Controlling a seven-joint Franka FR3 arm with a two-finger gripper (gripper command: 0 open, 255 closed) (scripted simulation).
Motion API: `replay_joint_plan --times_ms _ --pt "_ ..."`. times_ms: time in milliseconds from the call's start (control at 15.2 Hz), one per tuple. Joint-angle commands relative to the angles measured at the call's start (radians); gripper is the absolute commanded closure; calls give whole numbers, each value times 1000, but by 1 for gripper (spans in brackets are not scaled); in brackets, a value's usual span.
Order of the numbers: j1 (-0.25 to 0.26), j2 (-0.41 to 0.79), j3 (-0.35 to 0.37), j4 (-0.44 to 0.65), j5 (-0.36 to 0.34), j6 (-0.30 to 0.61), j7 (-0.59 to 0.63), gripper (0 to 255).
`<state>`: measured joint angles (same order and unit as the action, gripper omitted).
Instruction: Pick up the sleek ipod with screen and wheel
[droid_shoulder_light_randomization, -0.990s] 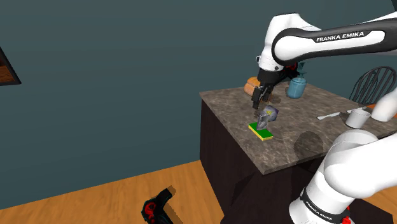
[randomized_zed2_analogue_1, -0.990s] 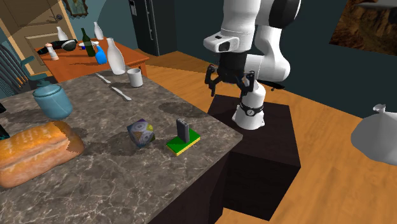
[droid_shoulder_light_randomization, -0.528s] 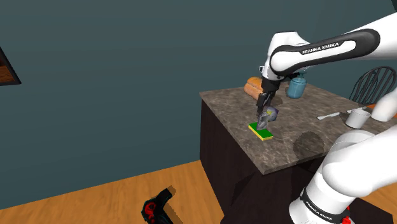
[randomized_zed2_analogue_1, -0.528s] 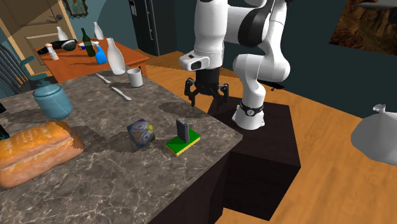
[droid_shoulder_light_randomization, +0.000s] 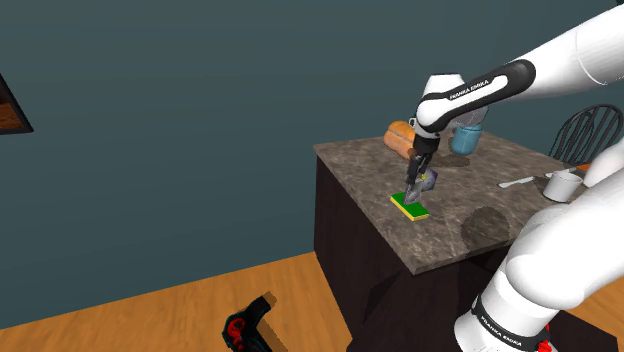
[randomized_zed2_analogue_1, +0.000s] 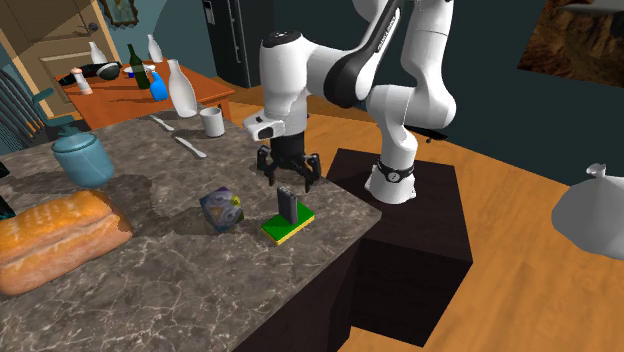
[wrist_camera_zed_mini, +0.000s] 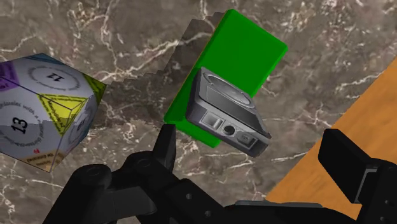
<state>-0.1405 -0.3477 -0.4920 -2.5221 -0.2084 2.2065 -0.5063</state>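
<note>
1. You are watching the approach finish. A second ago the gripper (randomized_zed2_analogue_1: 289, 180) was hanging over the stand (randomized_zed2_analogue_1: 420, 215), off the counter (randomized_zed2_analogue_1: 150, 290). It has since swung across and dropped, and is now hovering just above the iPod (randomized_zed2_analogue_1: 287, 204).
2. The iPod is standing upright on a green pad (randomized_zed2_analogue_1: 290, 229) near the counter's edge. The many-sided die (randomized_zed2_analogue_1: 222, 209) is sitting just beside it, not touching. None of the three is showing any shift over that second, so only the arm has been moving.
3. You are looking at fingers (wrist_camera_zed_mini: 167, 143) spread wide and gripping nothing. In the wrist view the iPod's top edge is lying between them, nearer the finger on the die's side, with neither finger touching it.
4. That edge is running skewed to the line between the fingers, so the grasp is looking unready to me, and nothing is being lifted yet.
5. You are probably facing a short descent next, with some centring and perhaps a wrist turn before closing on the flat faces.
6. You are dealing with a thin thing on its end, so a finger brushing it on the way down could tip it off the pad.
</note>
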Motion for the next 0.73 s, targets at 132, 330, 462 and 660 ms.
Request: replay_joint_plan --times_ms 132,330,462,660 --pt "3 57 -30 -13 12 68 -33 0" --pt "7 88 -39 -32 20 116 -42 0" --pt "10 106 -45 -41 27 141 -47 0" --pt "9 104 -44 -43 26 142 -45 255"
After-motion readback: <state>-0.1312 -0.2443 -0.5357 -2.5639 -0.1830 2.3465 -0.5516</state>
